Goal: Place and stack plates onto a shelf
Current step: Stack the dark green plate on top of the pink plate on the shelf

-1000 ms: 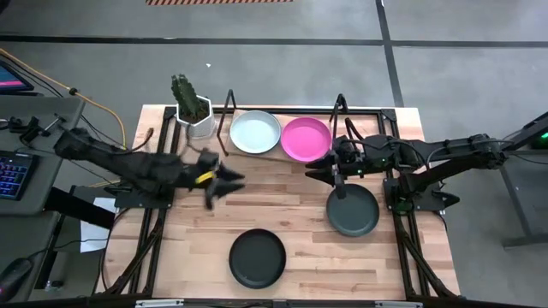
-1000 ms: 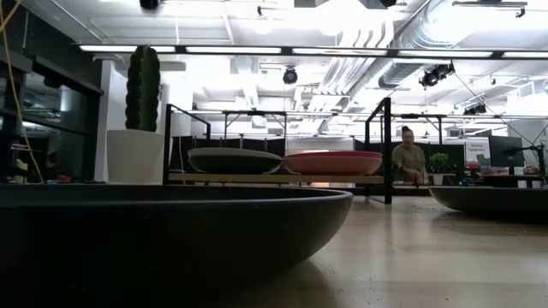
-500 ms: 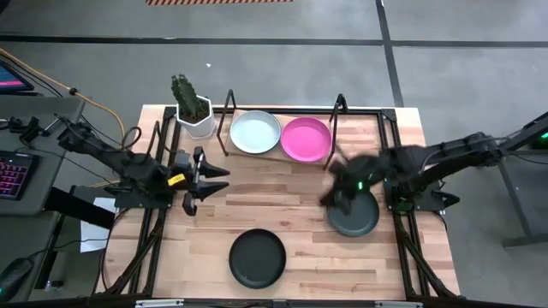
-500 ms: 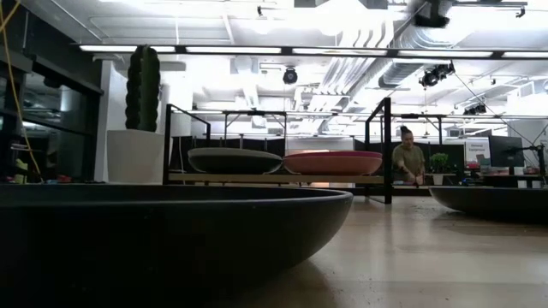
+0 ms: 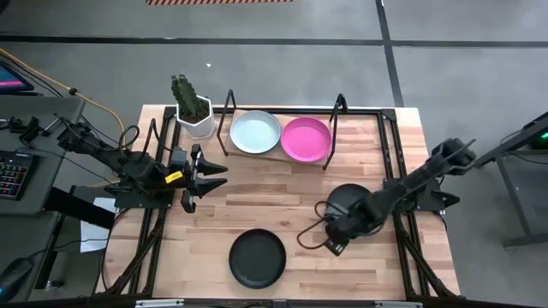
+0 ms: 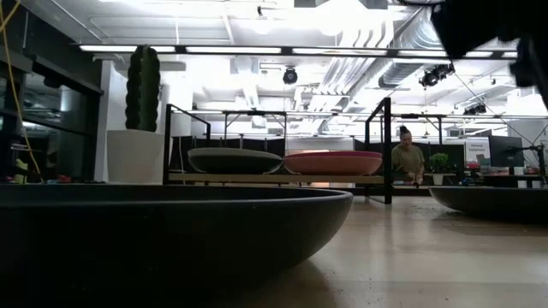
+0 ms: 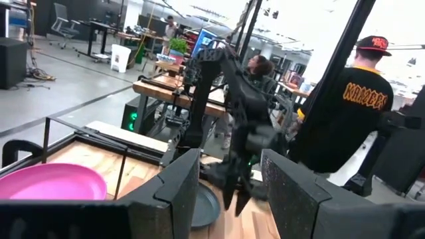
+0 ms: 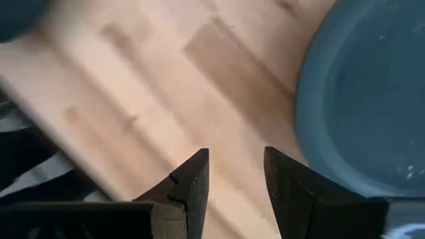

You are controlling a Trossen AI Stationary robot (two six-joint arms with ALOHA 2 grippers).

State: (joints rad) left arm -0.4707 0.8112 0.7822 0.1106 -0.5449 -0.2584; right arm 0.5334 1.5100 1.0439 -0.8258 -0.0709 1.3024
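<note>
A pale mint-white plate [image 5: 255,133] and a magenta plate [image 5: 306,139] rest side by side on the shelf [image 5: 330,160] at the table's far side. The dark grey plate [image 5: 364,224] lies flat on the table's right half. The black plate [image 5: 257,258] lies near the near edge. My right gripper [image 5: 321,239] is open and hovers at the dark grey plate's [image 8: 372,99] near-left rim, fingers [image 8: 192,179] over bare wood. My left gripper [image 5: 205,175] is open, left of centre, pointing right.
A potted cactus [image 5: 193,109] stands at the shelf's left end. Bare wood lies between the shelf and the black plate [image 6: 171,231]. People [image 7: 345,113] stand in the room beyond the table's right side. A keyboard [image 5: 10,175] sits off the left edge.
My right gripper has swung from the shelf's right end toward the near edge, passing over the dark grey plate to its near-left rim. My left gripper has drawn back a little toward the table's left edge and turned. No plate has moved.
</note>
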